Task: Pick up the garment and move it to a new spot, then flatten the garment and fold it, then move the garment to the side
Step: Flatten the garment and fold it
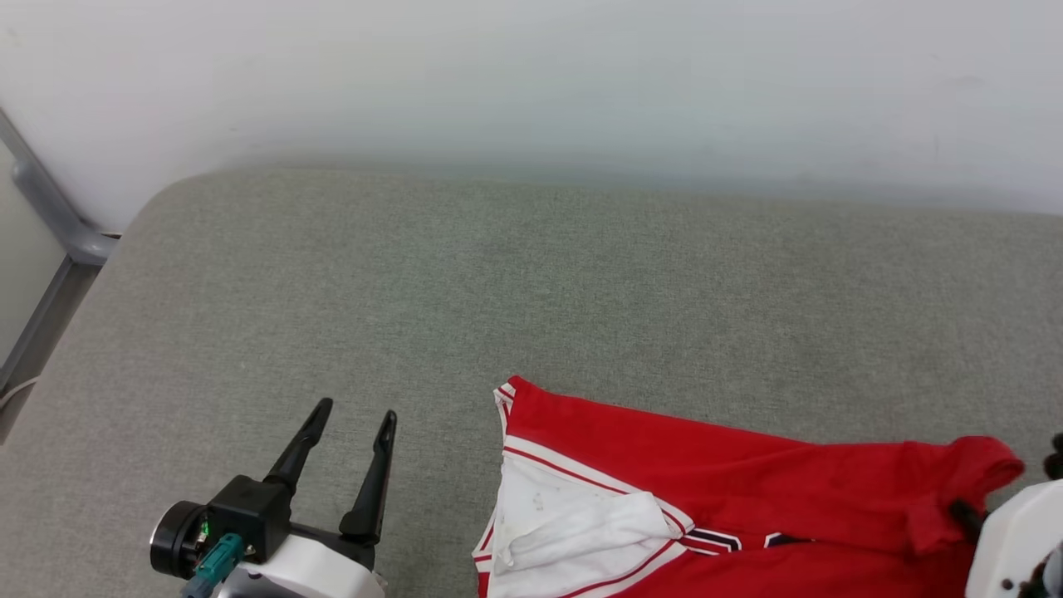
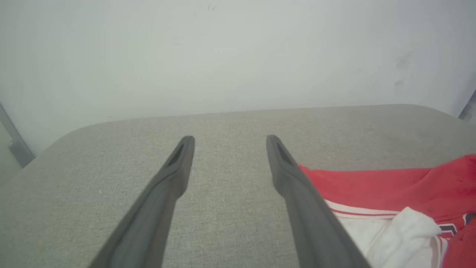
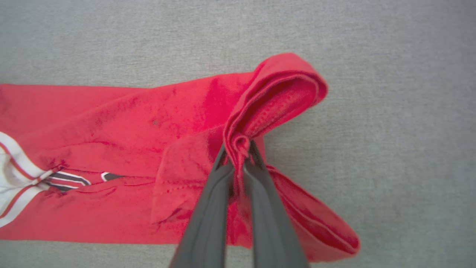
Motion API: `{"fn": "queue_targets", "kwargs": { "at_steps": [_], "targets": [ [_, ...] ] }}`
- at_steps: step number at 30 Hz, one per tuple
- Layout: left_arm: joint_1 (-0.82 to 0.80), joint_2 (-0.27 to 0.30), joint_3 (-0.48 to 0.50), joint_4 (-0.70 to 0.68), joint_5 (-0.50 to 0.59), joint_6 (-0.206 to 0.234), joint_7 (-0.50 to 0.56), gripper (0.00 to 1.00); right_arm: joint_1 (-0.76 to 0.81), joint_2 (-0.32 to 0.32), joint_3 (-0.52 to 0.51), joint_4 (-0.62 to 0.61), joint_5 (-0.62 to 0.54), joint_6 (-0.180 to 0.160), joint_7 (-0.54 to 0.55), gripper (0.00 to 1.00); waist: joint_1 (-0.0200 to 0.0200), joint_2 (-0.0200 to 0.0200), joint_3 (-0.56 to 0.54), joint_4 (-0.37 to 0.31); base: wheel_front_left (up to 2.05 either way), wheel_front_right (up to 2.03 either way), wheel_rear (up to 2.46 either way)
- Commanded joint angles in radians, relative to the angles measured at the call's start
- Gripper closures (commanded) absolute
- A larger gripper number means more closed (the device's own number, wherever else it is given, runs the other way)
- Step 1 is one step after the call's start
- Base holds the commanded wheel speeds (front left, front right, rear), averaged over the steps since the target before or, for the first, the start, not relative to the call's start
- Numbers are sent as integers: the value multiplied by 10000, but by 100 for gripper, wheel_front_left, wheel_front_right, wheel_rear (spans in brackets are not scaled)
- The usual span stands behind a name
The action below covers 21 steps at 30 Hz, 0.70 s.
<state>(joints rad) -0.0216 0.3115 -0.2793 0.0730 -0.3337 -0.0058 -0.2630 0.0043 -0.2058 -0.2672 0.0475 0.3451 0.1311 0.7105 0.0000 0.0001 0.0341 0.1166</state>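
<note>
The garment [image 1: 706, 473] is a red shirt with a white sleeve and red-white striped trim, lying folded into a long strip at the front right of the grey padded surface [image 1: 531, 274]. My right gripper [image 3: 240, 147] is shut, pinching a bunched fold of the garment's [image 3: 148, 123] red cloth at its right end. In the head view that gripper [image 1: 957, 508] sits at the lower right, its fingertips buried in the fabric. My left gripper [image 1: 355, 414] hovers open to the left of the shirt with nothing between its fingers. In the left wrist view, the left gripper [image 2: 229, 139] has the garment [image 2: 372, 182] just past its right finger.
A pale wall [image 1: 531, 83] runs along the far edge of the padded surface. A grey metal frame [image 1: 50, 208] stands at the far left corner. Bare grey padding stretches behind and to the left of the shirt.
</note>
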Motion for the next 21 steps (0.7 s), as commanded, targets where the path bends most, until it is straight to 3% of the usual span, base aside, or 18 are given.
{"fn": "queue_targets", "kwargs": {
  "at_steps": [1, 8, 13, 21],
  "targets": [
    [157, -34, 37, 0, 66, -28, -22, 0, 150, 128, 136, -262, 126, -8, 180, 100, 0, -1, -78, 58, 0, 0, 0],
    [378, -266, 154, -57, 151, -89, -22, 0, 334, 1049, 1383, -1565, 764, -9, 1396, 100, 0, -1, -346, 312, 0, 0, 0],
    [485, -278, 242, -86, 226, -139, -22, 0, 7, 1529, 2416, -1798, 1390, -9, 1819, 100, 0, -1, -366, 468, 0, 0, 0],
    [370, -313, 314, -76, 310, -241, -22, 0, -830, 1565, 4351, -432, 3729, -7, 480, 100, 0, -1, -259, 759, 0, 0, 0]
  ]
}}
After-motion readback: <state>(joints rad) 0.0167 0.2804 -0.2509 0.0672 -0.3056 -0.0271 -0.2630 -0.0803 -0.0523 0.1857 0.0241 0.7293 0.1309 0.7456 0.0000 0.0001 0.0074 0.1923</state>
